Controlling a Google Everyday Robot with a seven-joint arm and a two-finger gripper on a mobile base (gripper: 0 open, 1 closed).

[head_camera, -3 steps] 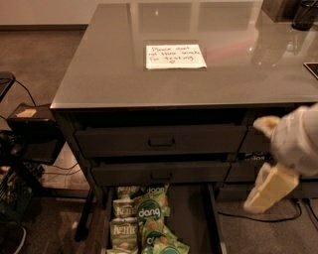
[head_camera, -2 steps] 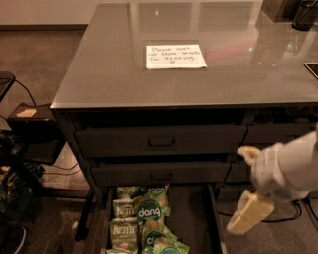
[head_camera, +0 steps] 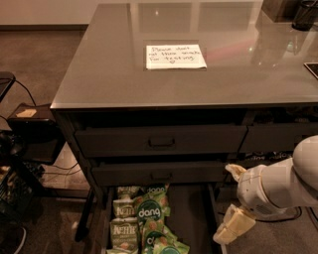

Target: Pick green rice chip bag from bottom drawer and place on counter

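The bottom drawer stands pulled open under the cabinet, dark and deep. In it lie several snack bags. A bright-green rice chip bag with white "dang" lettering lies on top near the middle; more "dang" bags show above and below it. Paler "Kettle" bags lie to its left. The glossy grey counter spans the top. My gripper, cream-coloured, hangs at the lower right, over the drawer's right edge, to the right of the bags and apart from them. It holds nothing.
A white handwritten note lies on the counter. Two shut handled drawers sit above the open one. A dark cart with cables stands to the left. Dark objects sit at the counter's far right corner.
My arm and gripper have moved down and to the left, from beside the cabinet's right drawers toward the open bottom drawer's right edge. The bags have not moved.
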